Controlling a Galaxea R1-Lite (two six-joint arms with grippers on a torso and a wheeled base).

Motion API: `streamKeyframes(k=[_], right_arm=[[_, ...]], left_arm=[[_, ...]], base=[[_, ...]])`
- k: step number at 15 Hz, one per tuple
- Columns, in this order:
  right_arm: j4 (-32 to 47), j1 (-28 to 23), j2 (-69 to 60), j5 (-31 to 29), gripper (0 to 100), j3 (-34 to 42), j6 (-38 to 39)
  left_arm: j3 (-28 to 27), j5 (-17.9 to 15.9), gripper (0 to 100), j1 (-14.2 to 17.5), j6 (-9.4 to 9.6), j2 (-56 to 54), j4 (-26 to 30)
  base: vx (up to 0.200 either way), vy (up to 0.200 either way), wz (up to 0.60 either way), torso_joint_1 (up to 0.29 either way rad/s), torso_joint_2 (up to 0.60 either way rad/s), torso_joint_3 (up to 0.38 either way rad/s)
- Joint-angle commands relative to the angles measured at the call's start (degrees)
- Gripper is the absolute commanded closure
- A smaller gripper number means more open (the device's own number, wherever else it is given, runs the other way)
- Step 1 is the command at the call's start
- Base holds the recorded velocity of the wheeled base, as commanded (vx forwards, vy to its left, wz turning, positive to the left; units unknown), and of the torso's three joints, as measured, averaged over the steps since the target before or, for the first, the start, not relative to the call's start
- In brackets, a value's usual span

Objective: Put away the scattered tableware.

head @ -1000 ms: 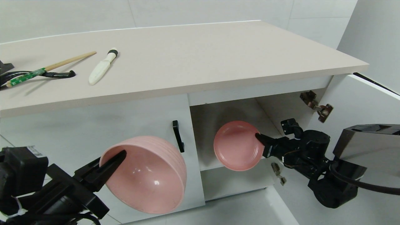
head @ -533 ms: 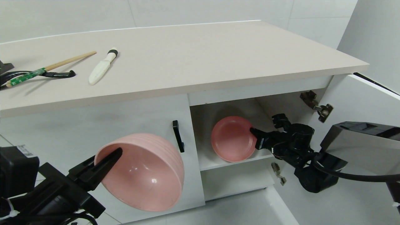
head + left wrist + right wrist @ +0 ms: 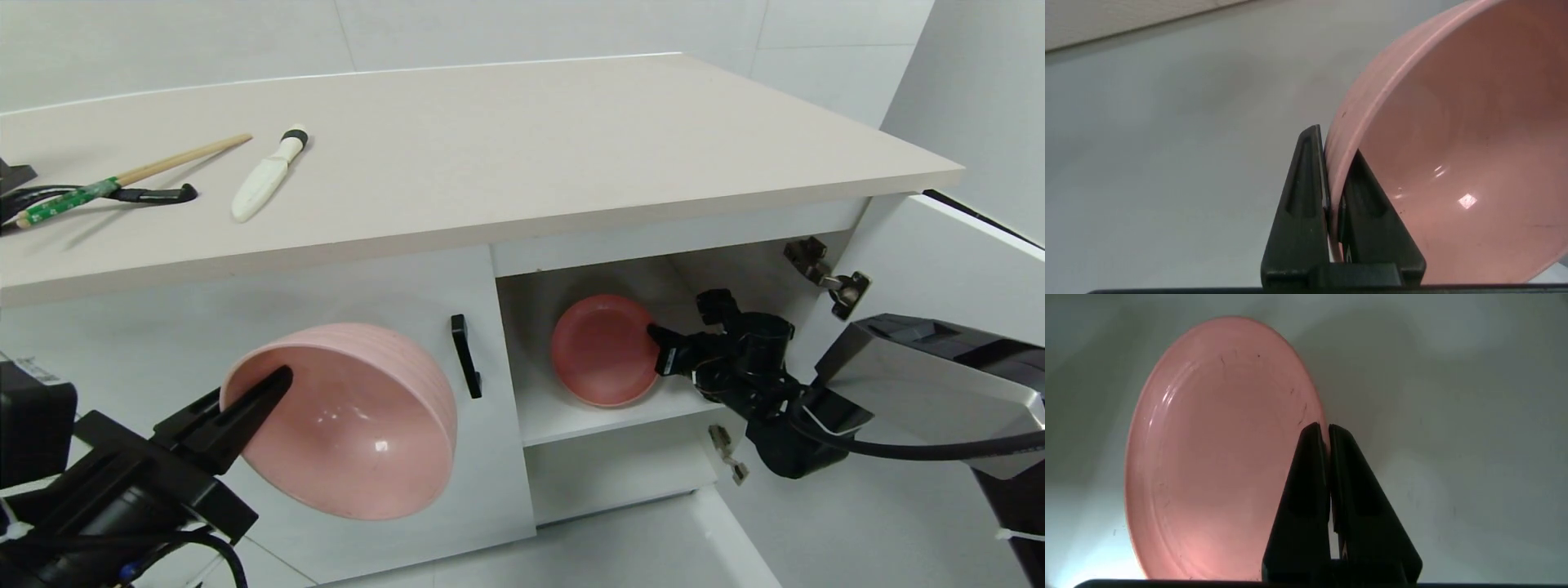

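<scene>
Within the right pincer point(image 3: 655, 333) sits the plate point(image 3: 600, 351), edgewise.

My bowl point(image 3: 351, 433) is pale pink with ridged bands, my plate point(image 3: 602, 351) deeper pink; the desk point(image 3: 531, 147) beige, the cabinet point(image 3: 163, 343) white.

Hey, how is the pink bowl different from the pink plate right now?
The bowl is deep and rounded; the plate is shallow and nearly flat. The bowl hangs before the closed cabinet door; the plate is inside the open compartment. The left gripper holds the bowl, the right gripper the plate. Both are pink, tipped on edge and pinched at the rim.
</scene>
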Motion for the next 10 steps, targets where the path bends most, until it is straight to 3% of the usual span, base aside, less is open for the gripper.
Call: streamKeyframes(k=[1,5,10], right_arm=[[0.02,0.03,0.59,0.03,100,-1.13,0.01],[2.05,0.03,3.66,-1.64,100,-6.76,0.36],[3.36,0.03,4.81,-2.52,100,-7.81,0.45]], left_arm=[[-0.23,-0.03,100,0.78,-0.05,-0.02,-0.02],[-0.32,-0.11,100,0.78,-0.23,-0.02,-0.02],[-0.32,-0.20,100,0.78,-0.40,-0.02,-0.02]], base=[[0.000,0.000,0.00,0.000,0.00,0.000],[0.000,0.000,0.00,0.000,0.00,0.000],[0.000,0.000,0.00,0.000,0.00,0.000]])
